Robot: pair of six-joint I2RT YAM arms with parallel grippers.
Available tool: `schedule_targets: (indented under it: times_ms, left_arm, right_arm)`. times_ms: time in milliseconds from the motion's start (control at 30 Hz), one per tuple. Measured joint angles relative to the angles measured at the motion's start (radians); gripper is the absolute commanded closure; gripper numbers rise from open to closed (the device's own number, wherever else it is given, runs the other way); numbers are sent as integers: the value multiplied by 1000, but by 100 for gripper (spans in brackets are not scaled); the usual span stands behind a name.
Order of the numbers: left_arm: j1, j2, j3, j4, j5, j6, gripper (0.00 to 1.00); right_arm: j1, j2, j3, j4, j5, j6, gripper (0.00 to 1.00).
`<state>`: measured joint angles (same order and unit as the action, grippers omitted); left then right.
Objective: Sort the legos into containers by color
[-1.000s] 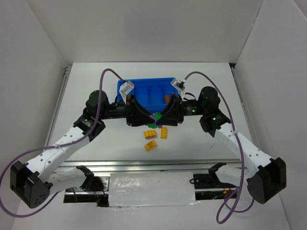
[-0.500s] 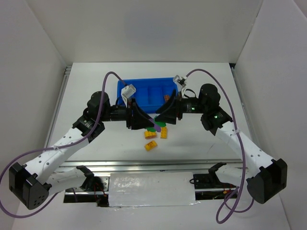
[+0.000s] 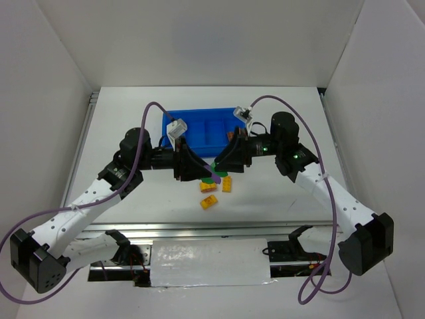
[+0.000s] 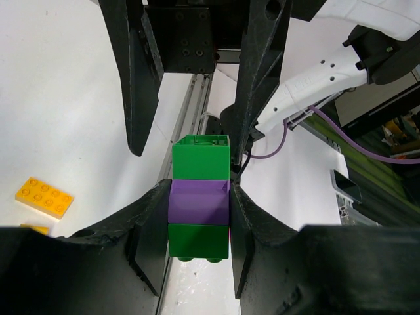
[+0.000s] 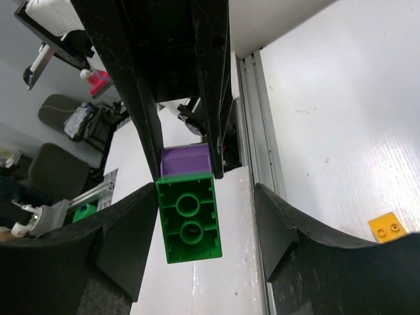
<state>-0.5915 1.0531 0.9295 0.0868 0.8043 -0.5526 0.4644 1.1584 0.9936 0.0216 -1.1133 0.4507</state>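
Note:
My left gripper is shut on a stack of legos: a green brick, a purple brick and another green brick sticking out past the fingertips. My right gripper is open around that end green brick. Its left pad touches the brick and its right pad stands apart. In the top view both grippers, left and right, meet just in front of the blue tray, with the purple brick between them. Three yellow bricks lie below them.
A green piece shows under the grippers, beside the yellow bricks; I cannot tell whether it rests on the table. A brown brick lies at the tray's right side. White walls enclose the table on three sides.
Both grippers stay joined at the stack. The right gripper has moved slightly to the left, and more of the purple and green shows between the two.

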Motion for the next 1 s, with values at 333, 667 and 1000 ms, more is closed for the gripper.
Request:
schedule_targets:
  times_ms: [333, 667, 1000]
  left_arm:
    - [1, 15, 0, -30, -18, 3, 100]
    - [0, 25, 11, -61, -23, 8, 100]
    - [0, 24, 13, -47, -45, 11, 100]
  right_arm:
    - [0, 4, -13, -23, -27, -32, 68]
    - [-1, 5, -21, -25, -26, -42, 100]
    - [-24, 4, -25, 14, -34, -21, 100]
